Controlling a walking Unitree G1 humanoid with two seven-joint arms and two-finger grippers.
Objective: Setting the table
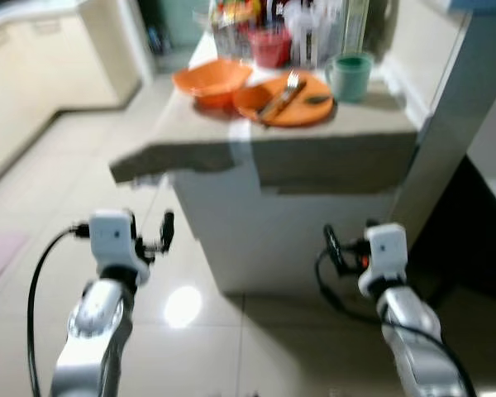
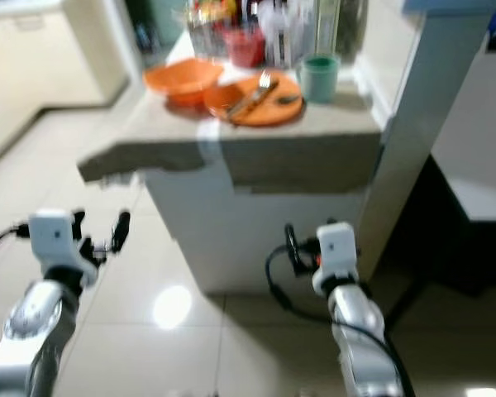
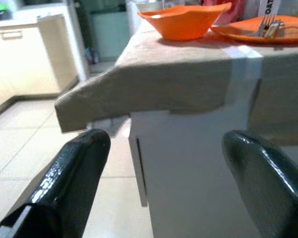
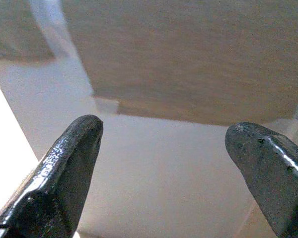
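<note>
Orange bowl [image 1: 212, 80] and orange plate [image 1: 285, 101], a fork [image 1: 286, 89] lying on it, sit beside a green mug [image 1: 350, 76] on the worktop [image 1: 314, 136], likely gathered for carrying. Left hand [image 1: 149, 240] and right hand [image 1: 347, 244] hover in front of its edge, both spread wide and empty.

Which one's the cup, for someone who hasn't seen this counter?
Find the beige-covered counter straight ahead. On its top, right of the orange plate with the fork, stands the cup: the one green thing beside orange dishes.
</note>
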